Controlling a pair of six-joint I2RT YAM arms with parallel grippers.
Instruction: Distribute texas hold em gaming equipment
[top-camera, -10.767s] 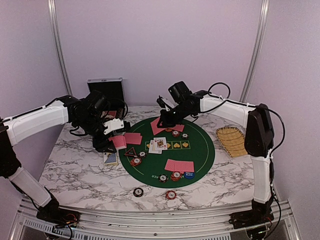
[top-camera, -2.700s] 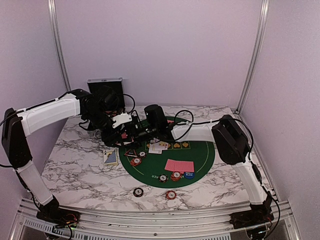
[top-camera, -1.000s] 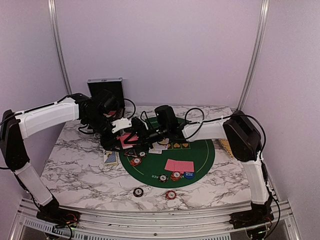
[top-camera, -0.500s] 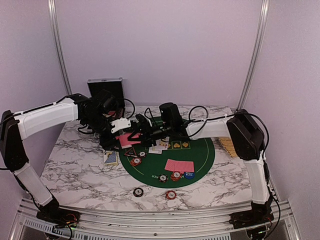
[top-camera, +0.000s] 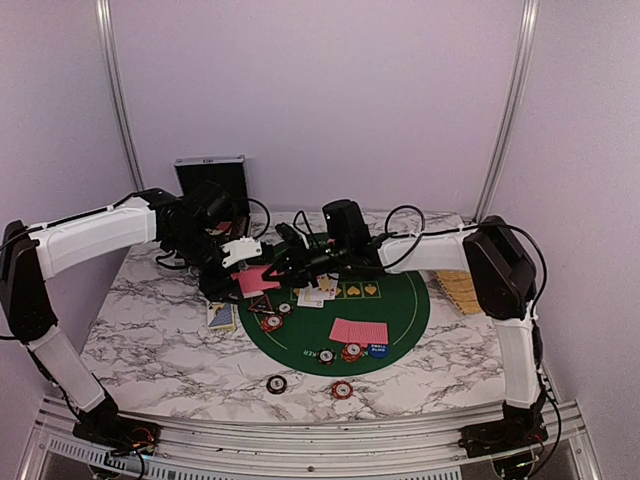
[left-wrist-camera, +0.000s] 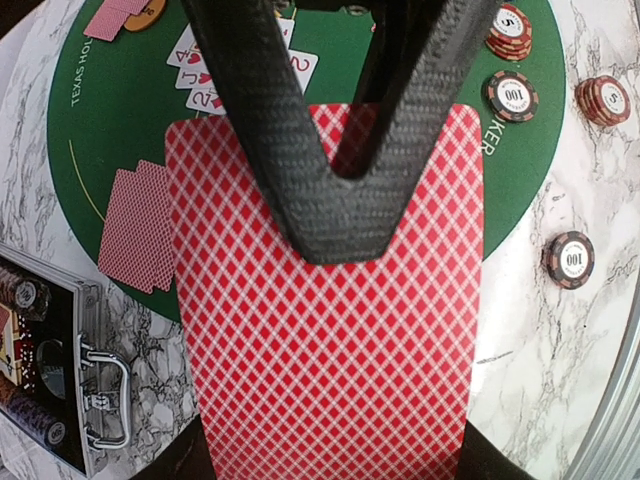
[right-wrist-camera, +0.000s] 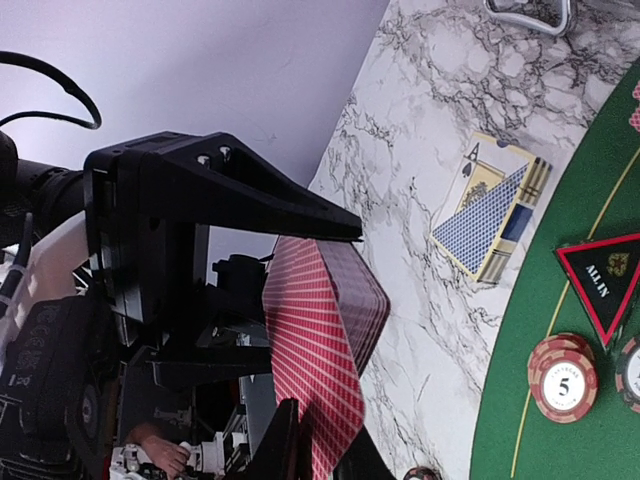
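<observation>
My left gripper is shut on a deck of pink-red-backed cards above the mat's left edge; the deck fills the left wrist view. My right gripper meets it from the right, closing on the top card, which is bent away from the deck. Its black fingers form a V over the deck. Several face-down cards, face-up cards, a triangular marker, a blue disc and chips lie on the green mat.
Two chips lie on the marble near the front edge. A blue card box lies left of the mat. The black case stands at the back left. The straw basket sits at the right, partly behind my right arm.
My right gripper has come across from the mat's far side to the deck and now draws slightly right over the top card. The left gripper has barely moved in the last second.
</observation>
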